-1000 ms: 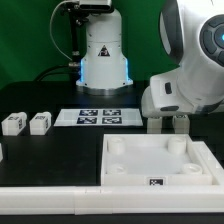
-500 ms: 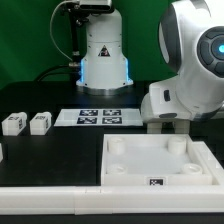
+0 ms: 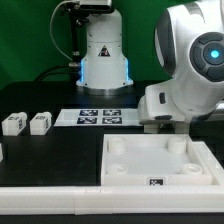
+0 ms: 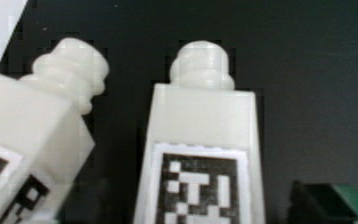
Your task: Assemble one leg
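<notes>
On the exterior view's left, two small white pegs lie on the black table (image 3: 30, 98). They are the outer leg (image 3: 12, 124) and the inner leg (image 3: 40, 122), close together but not touching, each with a black-and-white tag facing the camera.

Just to their right lies the flat marker board (image 3: 100, 117). Behind it stands the robot's white base (image 3: 100, 55).

Nearer the camera and further right, the large white square tabletop (image 3: 160, 172) lies flat with its raised rim upward.

At the far right, the bulky white arm (image 3: 195, 60) bends down over the tabletop's far edge. The gripper (image 3: 166, 123) hangs low just behind that rim. Its fingers are spread, with a clear gap between them.

The wrist view shows two legs up close on a black surface. The slanted leg (image 4: 43, 110) and the straight leg (image 4: 202, 140) lie side by side with a narrow gap between them. Their rounded, ridged tips point the same way and their tags face up. They may be a different pair from the one on the left, though that is uncertain.
</notes>
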`<move>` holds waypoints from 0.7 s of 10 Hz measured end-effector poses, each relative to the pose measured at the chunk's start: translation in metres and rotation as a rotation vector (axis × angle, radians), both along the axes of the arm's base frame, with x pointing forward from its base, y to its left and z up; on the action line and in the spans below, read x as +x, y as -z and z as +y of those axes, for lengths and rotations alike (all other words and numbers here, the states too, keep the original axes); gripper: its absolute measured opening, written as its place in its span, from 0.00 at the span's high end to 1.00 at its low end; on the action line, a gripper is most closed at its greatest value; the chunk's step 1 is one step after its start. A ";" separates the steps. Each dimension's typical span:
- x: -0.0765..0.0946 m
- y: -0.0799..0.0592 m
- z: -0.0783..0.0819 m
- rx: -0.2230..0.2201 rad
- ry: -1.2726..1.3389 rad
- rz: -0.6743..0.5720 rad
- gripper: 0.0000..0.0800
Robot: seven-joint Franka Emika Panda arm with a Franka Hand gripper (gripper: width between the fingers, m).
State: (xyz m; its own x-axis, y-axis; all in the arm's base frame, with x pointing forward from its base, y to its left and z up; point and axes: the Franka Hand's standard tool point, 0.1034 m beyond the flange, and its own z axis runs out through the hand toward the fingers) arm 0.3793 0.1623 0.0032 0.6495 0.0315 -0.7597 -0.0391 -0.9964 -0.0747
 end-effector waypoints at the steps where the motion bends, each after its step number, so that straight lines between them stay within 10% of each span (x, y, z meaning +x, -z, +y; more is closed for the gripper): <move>1: 0.000 0.000 0.000 0.000 0.000 0.000 0.56; 7: 0.003 -0.021 -0.002 0.002 -0.005 0.016 0.64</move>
